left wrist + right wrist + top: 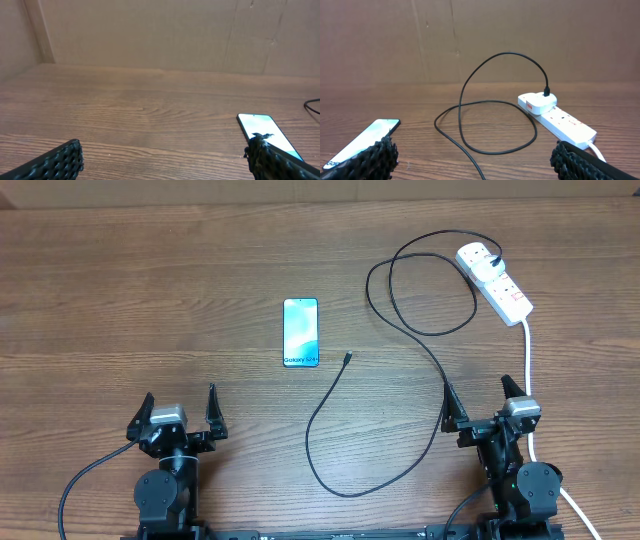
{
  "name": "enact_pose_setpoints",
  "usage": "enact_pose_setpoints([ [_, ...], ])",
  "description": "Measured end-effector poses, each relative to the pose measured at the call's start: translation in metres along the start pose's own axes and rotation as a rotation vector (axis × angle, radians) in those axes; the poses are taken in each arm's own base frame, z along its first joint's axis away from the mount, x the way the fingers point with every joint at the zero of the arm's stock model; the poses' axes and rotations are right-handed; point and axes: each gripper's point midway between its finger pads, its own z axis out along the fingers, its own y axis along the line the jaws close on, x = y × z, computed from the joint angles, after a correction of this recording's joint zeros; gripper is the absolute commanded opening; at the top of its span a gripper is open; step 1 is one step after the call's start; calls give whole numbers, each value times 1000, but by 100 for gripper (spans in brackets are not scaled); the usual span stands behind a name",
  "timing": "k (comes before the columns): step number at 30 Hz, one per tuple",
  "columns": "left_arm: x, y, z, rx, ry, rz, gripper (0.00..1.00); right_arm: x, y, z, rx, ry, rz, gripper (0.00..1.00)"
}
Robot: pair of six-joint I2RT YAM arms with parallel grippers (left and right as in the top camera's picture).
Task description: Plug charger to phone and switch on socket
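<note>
1. Left gripper, at 7 o'clock on the table: jaws wide, holding nothing.
2. Right gripper, at 5 o'clock: jaws wide, holding nothing.
3. Phone: flat, screen up, near centre.
4. Power strip: at 2 o'clock.
5. Charger: white plug seated in the power strip; black cable loops toward 6 o'clock; connector tip lies near the phone at its 4 o'clock, apart from it.

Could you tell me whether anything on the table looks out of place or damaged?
Nothing stands out. The phone lies flat, the cable runs in loose loops from the power strip, and its free tip rests beside the phone.
</note>
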Motion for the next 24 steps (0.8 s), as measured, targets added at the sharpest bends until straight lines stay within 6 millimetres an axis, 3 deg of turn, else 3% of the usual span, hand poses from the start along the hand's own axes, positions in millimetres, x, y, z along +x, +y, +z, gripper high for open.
enact_pose_setpoints([
  [4, -3, -3, 0, 16, -12, -7, 100, 0, 0, 0, -1, 0, 0, 100],
  [8, -8, -26, -2, 152, -26, -86, 100, 0, 0, 0, -1, 0, 0, 100],
  [13, -46, -69, -19, 434, -124, -288, 100, 0, 0, 0, 0, 0, 1, 100],
  [16, -79, -82, -35, 555, -238, -341, 100, 0, 0, 0, -1, -1, 0, 100],
  [20, -144, -91, -79, 698, -525, -313, 100, -1, 0, 0, -1, -2, 0, 100],
  [24, -167, -89, -94, 712, -606, -317, 100, -1, 0, 0, -1, -3, 0, 100],
])
